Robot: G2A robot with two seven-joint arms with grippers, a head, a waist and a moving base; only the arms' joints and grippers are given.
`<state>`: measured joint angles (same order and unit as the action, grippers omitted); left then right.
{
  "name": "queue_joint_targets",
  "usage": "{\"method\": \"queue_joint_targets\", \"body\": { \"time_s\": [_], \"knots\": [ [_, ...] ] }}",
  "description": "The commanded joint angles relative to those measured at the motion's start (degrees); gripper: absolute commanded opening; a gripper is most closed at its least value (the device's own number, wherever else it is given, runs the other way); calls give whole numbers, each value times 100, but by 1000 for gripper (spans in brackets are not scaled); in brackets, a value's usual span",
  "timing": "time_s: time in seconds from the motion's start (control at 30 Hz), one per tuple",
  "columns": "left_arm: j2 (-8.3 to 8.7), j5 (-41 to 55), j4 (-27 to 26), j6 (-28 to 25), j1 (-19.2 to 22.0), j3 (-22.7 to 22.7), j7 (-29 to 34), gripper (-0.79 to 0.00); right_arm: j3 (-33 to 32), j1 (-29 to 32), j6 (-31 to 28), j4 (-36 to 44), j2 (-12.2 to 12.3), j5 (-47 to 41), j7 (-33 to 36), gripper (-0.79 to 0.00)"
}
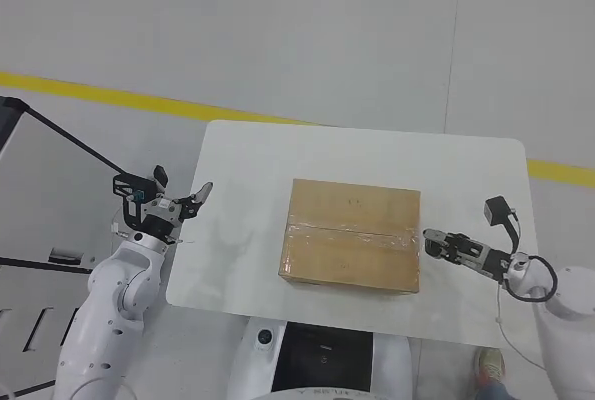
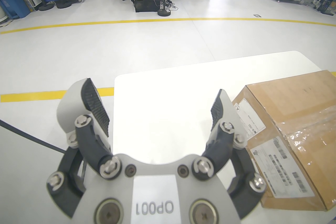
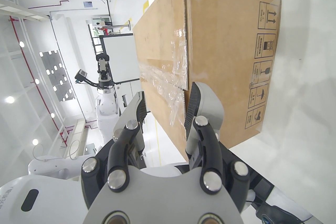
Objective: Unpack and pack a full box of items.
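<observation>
A sealed cardboard box (image 1: 352,235) stands in the middle of the white table (image 1: 247,160), with clear tape along its top seam. My left gripper (image 1: 192,197) hovers open over the table's left edge, well apart from the box. In the left wrist view this gripper (image 2: 157,101) holds nothing, and the box (image 2: 288,125) lies off to one side. My right gripper (image 1: 432,240) is at the box's right end, level with the taped seam. In the right wrist view it (image 3: 166,104) is open, with the top edge of the box (image 3: 162,33) between its fingers.
White labels (image 2: 278,164) cover the box's left end and printed handling symbols (image 3: 262,64) its right end. A black stand (image 1: 7,130) is on the floor left of the table. A yellow floor line (image 1: 97,95) runs behind the table.
</observation>
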<state>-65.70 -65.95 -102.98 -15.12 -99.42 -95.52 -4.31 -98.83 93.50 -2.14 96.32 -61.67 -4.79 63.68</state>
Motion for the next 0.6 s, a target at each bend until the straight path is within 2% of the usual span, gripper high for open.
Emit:
{"method": "queue_joint_targets", "body": {
  "time_s": [0.0, 0.03, 0.3, 0.57],
  "knots": [
    [0, 0, 0, 0, 0, 0, 0, 0, 65, -50, 18, -28, 7, 50, -26, -683],
    [0, 0, 0, 0, 0, 0, 0, 0, 90, -74, 30, -37, 12, 67, -24, -785],
    [0, 0, 0, 0, 0, 0, 0, 0, 114, -113, 89, 145, 63, -94, 181, -785],
    [0, 0, 0, 0, 0, 0, 0, 0, 310, -354, 322, 880, 99, -454, 423, -785]
  ]
}}
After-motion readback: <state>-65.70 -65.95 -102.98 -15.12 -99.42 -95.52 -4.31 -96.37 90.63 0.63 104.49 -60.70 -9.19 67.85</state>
